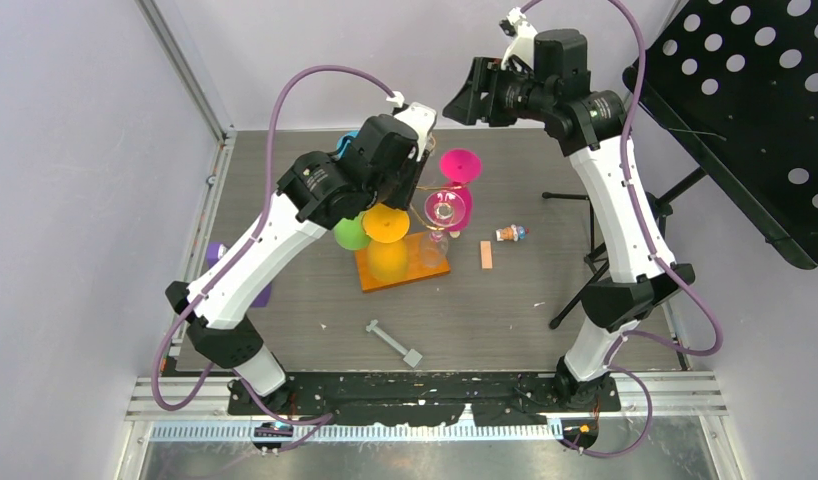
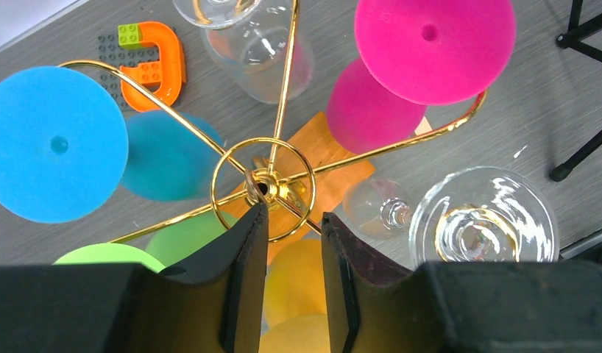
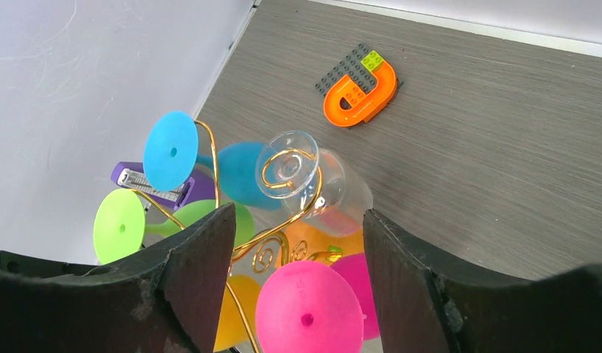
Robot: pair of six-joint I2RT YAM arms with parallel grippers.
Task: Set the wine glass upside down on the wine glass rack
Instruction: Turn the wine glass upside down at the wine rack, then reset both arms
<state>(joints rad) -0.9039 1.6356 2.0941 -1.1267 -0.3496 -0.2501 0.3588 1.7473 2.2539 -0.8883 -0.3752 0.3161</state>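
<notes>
The wine glass rack (image 2: 265,180), gold wire on an orange base (image 1: 370,275), stands mid-table with several wine glasses hanging upside down. A yellow wine glass (image 2: 294,287) hangs right under my left gripper (image 2: 294,213), whose jaws are open with nothing between them, tips just above the rack's centre ring. Around it hang blue (image 2: 55,143), green (image 2: 188,235), pink (image 2: 434,44) and clear (image 2: 482,220) glasses. My right gripper (image 3: 298,220) hovers open above the rack's far side. The pink glass's foot (image 3: 309,309) lies below its gap, untouched.
An orange U-shaped piece on a grey stud plate (image 3: 360,92) lies behind the rack. A purple object (image 1: 217,255) sits left, a grey tool (image 1: 393,342) in front, a small block (image 1: 485,255) and a small figure (image 1: 510,233) right. A black perforated stand (image 1: 755,110) on tripod legs is far right.
</notes>
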